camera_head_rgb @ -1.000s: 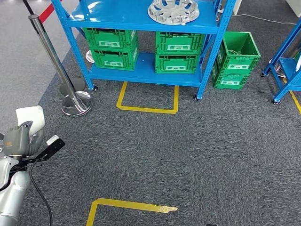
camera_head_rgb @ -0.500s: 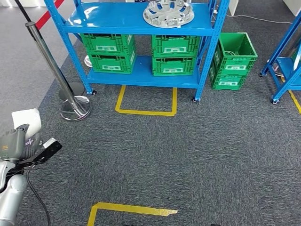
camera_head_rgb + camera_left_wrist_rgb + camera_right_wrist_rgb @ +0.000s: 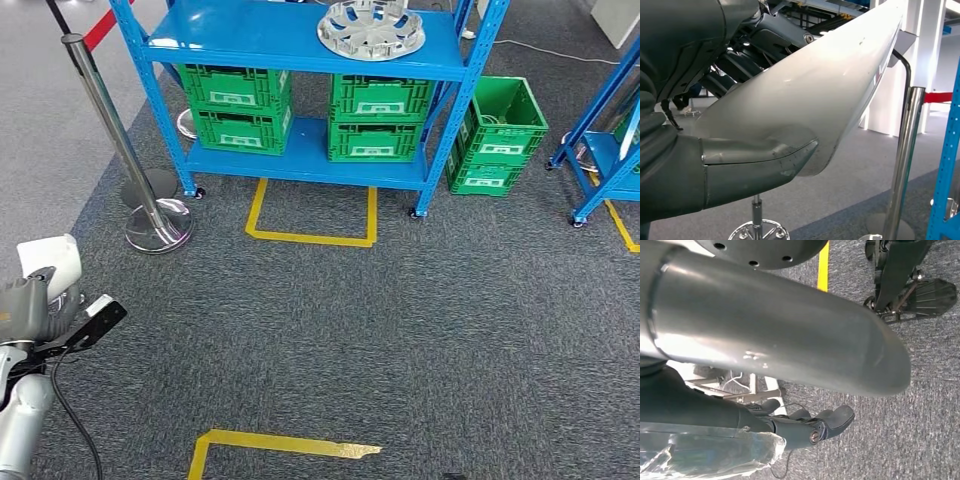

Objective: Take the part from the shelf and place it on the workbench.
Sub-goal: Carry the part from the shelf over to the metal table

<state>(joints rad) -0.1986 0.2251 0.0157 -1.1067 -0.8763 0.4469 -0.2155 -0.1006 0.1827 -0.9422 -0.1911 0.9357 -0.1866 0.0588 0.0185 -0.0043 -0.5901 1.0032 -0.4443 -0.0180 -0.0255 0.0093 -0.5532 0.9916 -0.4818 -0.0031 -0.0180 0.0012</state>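
Left hand (image 3: 734, 70) is raised out in front at the left, holding a white part; another, silver part (image 3: 370, 28) sits far ahead on the shelf (image 3: 249, 35), slightly right. Right hand (image 3: 817, 425) hangs with its fingers loose, holding nothing.

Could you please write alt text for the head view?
A round silver part lies on the top of a blue shelf, green crates below. Grey carpet with yellow tape lies ahead; the left arm enters bottom left.
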